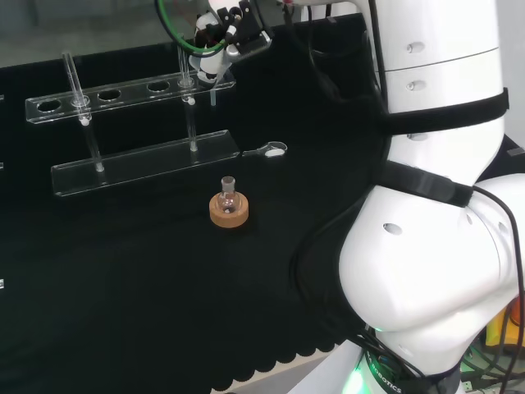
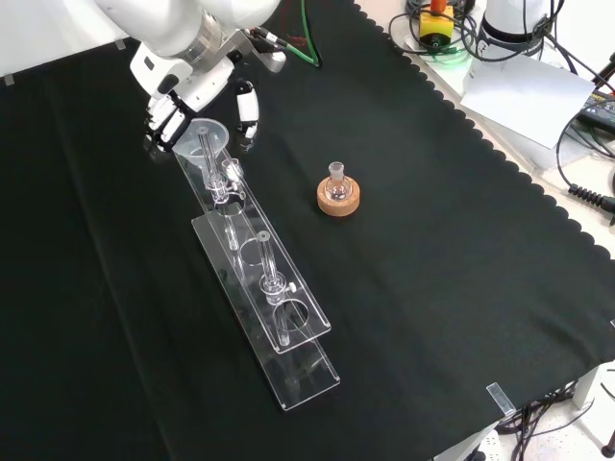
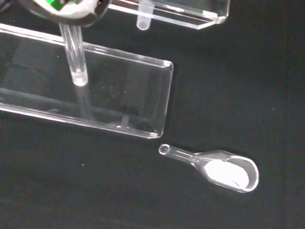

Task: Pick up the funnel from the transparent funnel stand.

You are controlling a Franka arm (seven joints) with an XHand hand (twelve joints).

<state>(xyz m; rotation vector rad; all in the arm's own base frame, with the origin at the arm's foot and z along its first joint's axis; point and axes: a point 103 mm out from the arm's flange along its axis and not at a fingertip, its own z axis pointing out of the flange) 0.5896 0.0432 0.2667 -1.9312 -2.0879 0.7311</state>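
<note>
1. The tabletop (image 2: 461, 288) wears a black cloth with a scalloped edge; cables and gear lie beyond that edge.
2. The funnel stand (image 2: 252, 279) is the landmark: a clear rack on posts. The hand (image 2: 183, 91) is at its far end in the front view.
3. The funnel (image 2: 204, 134) sits in that end's hole, fingers (image 2: 248, 110) curled around its bowl, seemingly just closing.
4. Next move, I'd judge: lift straight up so the stem clears the hole.
5. Beside the stand: a small flask on a cork ring (image 2: 338, 200) and a clear scoop (image 3: 224, 169) holding white powder.
</note>
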